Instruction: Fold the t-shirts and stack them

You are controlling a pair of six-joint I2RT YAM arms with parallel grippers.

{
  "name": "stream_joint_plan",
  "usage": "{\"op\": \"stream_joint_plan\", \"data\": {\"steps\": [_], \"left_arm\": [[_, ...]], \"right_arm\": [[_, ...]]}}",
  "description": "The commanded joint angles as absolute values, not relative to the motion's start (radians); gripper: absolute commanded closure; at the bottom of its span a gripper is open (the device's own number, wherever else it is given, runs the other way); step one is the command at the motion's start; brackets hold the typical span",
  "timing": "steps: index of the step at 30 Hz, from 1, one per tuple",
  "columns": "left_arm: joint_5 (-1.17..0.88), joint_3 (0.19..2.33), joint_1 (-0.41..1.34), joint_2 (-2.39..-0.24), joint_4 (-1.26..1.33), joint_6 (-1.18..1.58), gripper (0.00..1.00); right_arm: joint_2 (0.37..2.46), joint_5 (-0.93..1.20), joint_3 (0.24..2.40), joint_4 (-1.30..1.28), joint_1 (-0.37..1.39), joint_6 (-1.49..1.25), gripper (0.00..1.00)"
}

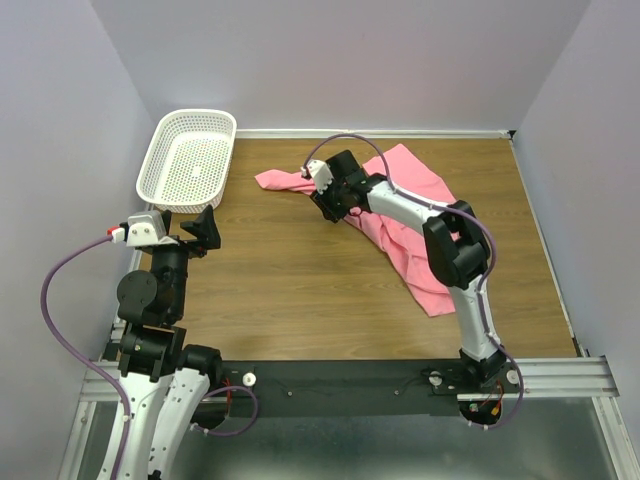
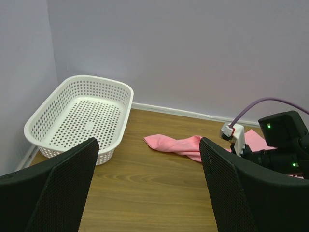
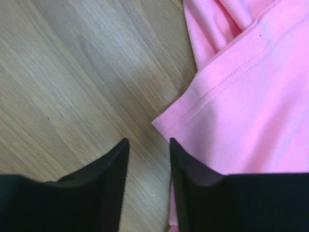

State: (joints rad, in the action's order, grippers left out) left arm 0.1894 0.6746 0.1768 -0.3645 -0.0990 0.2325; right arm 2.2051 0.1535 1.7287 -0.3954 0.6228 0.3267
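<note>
One pink t-shirt [image 1: 410, 180] lies crumpled on the far right of the wooden table [image 1: 280, 260], its left end close to the single white mesh basket [image 1: 190, 170] in the far-left corner. Of the two arms, the right gripper [image 3: 148, 159] hangs low at the shirt's left edge, fingers a narrow gap apart, a hemmed corner just beyond their tips and nothing between them. The left gripper [image 2: 149, 159] stands wide open and empty near the basket
</note>
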Motion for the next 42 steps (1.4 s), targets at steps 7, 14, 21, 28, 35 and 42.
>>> {"op": "stream_joint_plan", "data": {"steps": [7, 14, 21, 28, 35, 42], "left_arm": [[0.176, 0.672, 0.172, -0.364, -0.089, 0.227, 0.07], [0.175, 0.673, 0.170, -0.362, -0.089, 0.227, 0.07], [0.175, 0.673, 0.170, -0.362, -0.087, 0.229, 0.07], [0.183, 0.673, 0.170, -0.356, -0.086, 0.229, 0.07], [0.221, 0.670, 0.170, -0.333, -0.089, 0.233, 0.07], [0.218, 0.670, 0.170, -0.351, -0.094, 0.236, 0.07]], "right_arm": [[2.307, 0.077, 1.821, -0.431, 0.629, 0.313, 0.49], [2.322, 0.139, 1.795, -0.452, 0.629, 0.304, 0.78], [2.299, 0.179, 1.770, -0.462, 0.629, 0.308, 0.99], [2.122, 0.493, 1.645, -0.512, 0.794, 0.345, 0.99], [2.065, 0.720, 1.584, -0.537, 1.280, 0.330, 0.54], [2.034, 0.545, 1.640, -0.540, 1.059, 0.342, 0.08]]}}
